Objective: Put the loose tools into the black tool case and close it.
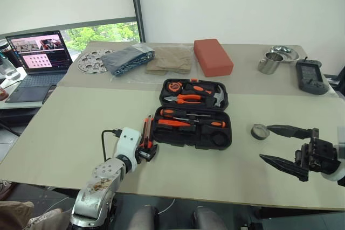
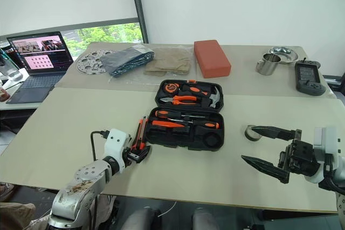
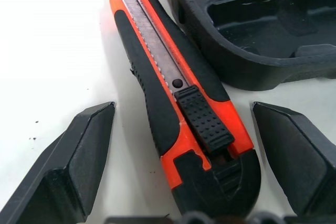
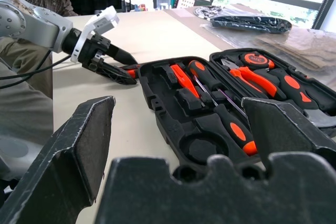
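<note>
Tabletop: utility knife [image 3: 181, 114] between open left end effector [image 1: 149, 152] fingers

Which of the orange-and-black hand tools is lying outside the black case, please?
The orange-and-black utility knife: it lies flat on the beige table beside the open black moulded tool case, between the left tool's open fingers. The orange-handled screwdrivers sit inside the case.

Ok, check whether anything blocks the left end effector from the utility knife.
Nothing visible does. The left end effector is open, its fingers on either side of the utility knife, which lies flat on the table beside the open black tool case.
</note>
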Motion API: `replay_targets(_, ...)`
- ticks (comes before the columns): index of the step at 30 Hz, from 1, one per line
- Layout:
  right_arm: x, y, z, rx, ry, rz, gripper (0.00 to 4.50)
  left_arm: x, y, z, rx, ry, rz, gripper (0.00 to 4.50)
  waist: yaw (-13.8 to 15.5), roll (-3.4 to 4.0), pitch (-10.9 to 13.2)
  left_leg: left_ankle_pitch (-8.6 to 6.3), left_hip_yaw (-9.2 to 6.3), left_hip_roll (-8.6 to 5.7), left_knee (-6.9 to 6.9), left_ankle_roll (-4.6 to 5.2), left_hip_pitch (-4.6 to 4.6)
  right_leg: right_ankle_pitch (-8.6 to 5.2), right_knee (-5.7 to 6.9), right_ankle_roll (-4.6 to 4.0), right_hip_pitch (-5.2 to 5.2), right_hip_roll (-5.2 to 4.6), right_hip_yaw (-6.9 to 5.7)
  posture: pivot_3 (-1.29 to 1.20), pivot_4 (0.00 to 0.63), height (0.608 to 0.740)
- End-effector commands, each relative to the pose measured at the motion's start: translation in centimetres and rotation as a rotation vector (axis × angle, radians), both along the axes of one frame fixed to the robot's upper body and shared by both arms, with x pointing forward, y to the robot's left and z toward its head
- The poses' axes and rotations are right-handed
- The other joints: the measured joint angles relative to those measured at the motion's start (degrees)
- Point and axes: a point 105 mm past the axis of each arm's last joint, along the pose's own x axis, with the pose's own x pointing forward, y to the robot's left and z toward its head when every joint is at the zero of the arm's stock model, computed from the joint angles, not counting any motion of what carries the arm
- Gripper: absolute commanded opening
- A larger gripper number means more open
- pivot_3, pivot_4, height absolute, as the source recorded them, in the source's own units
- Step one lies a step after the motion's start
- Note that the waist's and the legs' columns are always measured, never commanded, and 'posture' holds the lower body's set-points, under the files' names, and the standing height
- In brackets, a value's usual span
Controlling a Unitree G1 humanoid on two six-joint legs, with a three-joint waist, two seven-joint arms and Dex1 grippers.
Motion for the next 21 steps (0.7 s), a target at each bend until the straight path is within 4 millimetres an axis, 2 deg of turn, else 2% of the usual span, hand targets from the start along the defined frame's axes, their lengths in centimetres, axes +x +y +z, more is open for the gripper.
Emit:
replay_targets(1, 0.0, 0.0, 0.5, 0.005, -0.033, 0.006, 4.5, 0.0, 1.7, 0.2, 0.022, -0.017, 0.067, 3.96, -0.1, 0.0, 0.0, 0.0, 0.0, 0.01, 0.0, 0.0, -0.01, 0.0, 0.0, 0.0, 0.0, 0.01, 0.0, 0.0, 0.15, 0.74)
replay_targets(2, 0.1, -0.1, 0.4, 0.008, -0.033, 0.001, 4.5, 0.1, 1.9, 0.2, 0.023, -0.022, 0.072, 3.85, -0.1, 0.0, 0.0, 0.0, 0.0, 0.01, -0.01, 0.0, 0.0, 0.0, 0.0, 0.0, 0.0, 0.0, 0.0, 0.0, 0.15, 0.74)
replay_targets(4, 0.4, -0.2, 0.3, -0.003, -0.032, -0.022, 4.5, 0.1, 2.3, 0.3, 0.026, -0.032, 0.084, 3.31, 0.0, 0.0, 0.0, 0.0, 0.0, 0.01, -0.01, 0.0, 0.01, 0.0, -0.01, -0.01, -0.02, 0.0, 0.0, 0.0, 0.15, 0.74)
replay_targets(5, 0.6, -0.3, 0.2, -0.014, -0.034, -0.036, 4.5, 0.1, 2.4, 0.3, 0.026, -0.037, 0.088, 2.81, 0.0, -0.01, 0.0, 0.0, 0.0, 0.0, -0.02, 0.0, 0.0, 0.0, -0.01, -0.02, -0.03, -0.01, 0.0, 0.0, 0.15, 0.74)
replay_targets(8, 1.1, -0.4, 0.0, -0.037, -0.033, -0.07, 4.5, 0.3, 2.5, 0.6, 0.027, -0.06, 0.091, 1.87, 0.1, -0.01, 0.0, 0.0, 0.0, 0.0, -0.02, 0.0, -0.01, 0.0, -0.04, -0.02, -0.03, -0.03, -0.01, 0.0, 0.15, 0.74)
replay_targets(14, 1.6, -0.4, -0.5, -0.056, -0.002, -0.129, 4.5, 1.4, 3.0, 2.2, 0.034, -0.144, 0.1, 1.78, 0.3, -0.05, 0.0, 0.0, 0.0, -0.01, -0.07, -0.01, -0.05, 0.03, -0.1, -0.07, -0.05, -0.04, -0.02, 0.0, 0.15, 0.74)
replay_targets(21, 1.0, -0.6, -0.8, -0.051, -0.008, -0.135, 4.5, 1.9, 2.8, 2.5, 0.036, -0.147, 0.077, 1.78, 0.3, -0.05, 0.0, 0.0, 0.0, -0.01, -0.19, 0.0, -0.13, 0.15, -0.41, -0.24, -0.04, -0.06, -0.06, 0.0, 0.15, 0.74)
